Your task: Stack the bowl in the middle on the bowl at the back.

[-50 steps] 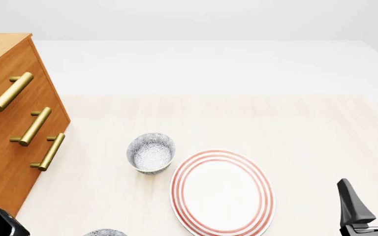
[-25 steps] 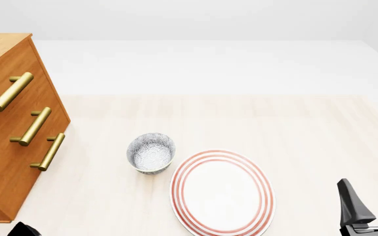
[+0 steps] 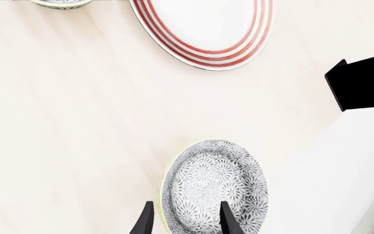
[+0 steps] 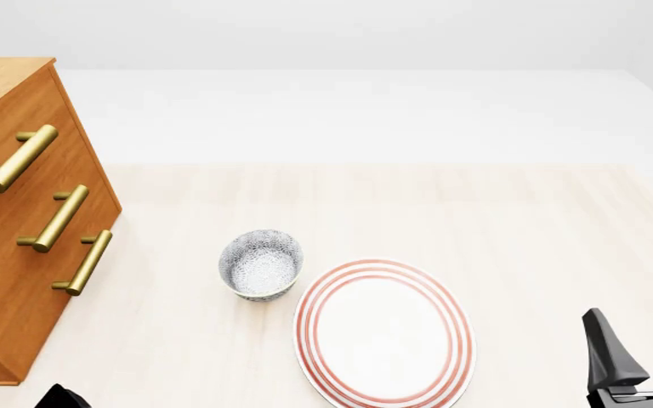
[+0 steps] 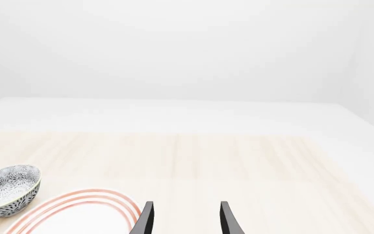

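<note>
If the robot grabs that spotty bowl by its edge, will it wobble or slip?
Probably a little. The speckled bowl looks stiff with a smooth, glossy, thin rim, so the left gripper's narrow fingers might slip. It is deep and round, so it could tilt when held on one side.

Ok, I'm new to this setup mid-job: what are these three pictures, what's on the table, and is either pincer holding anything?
Two robot arms work at a table, each ending in a two-fingered pincer. The front view looks down from behind the arms; each wrist view looks along one arm's fingers. On the table stand the back bowl, which is speckled, a red-ringed plate beside it, and a wooden dresser on the left. The middle bowl, also speckled, shows only in the left wrist view, right under the open left pincer. The right pincer is open too. Nothing is held yet.
</note>
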Robot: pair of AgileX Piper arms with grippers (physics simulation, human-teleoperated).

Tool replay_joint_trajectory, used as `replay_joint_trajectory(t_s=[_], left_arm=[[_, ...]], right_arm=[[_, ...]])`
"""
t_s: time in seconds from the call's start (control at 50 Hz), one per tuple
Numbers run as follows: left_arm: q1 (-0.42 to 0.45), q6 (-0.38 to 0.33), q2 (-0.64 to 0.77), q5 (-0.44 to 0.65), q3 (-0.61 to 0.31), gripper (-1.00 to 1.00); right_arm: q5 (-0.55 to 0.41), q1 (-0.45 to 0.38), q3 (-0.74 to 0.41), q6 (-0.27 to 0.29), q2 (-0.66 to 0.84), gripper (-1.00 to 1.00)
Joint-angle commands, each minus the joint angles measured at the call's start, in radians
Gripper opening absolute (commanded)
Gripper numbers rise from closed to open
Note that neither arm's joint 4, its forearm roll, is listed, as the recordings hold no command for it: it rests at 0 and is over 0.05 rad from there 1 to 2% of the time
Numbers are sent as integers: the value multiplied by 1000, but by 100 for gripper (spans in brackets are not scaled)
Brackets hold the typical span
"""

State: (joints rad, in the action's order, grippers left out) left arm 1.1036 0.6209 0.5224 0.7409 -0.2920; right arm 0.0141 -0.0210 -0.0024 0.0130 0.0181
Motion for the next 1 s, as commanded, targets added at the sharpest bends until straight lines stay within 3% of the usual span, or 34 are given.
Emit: replay_joint_trajectory(t_s=[0.02, 0.24, 0.38, 0.54, 0.7, 1.0], left_arm=[[2, -5, 6, -6, -3, 100], [-8, -13, -9, 14, -9, 100], [-58, -44, -83, 127, -95, 100], [-82, -52, -121, 176, -131, 100], [-165, -73, -223, 328, -258, 100], [-281, -97, -350, 464, -339, 100]], right_arm=[[-1, -1, 0, 1, -1, 100], [-2, -1, 0, 2, -2, 100], [-2, -1, 0, 2, -2, 100], [-7, -2, -1, -3, -9, 100], [-7, -1, -1, -5, -9, 100], [-4, 3, -1, -1, -5, 100]])
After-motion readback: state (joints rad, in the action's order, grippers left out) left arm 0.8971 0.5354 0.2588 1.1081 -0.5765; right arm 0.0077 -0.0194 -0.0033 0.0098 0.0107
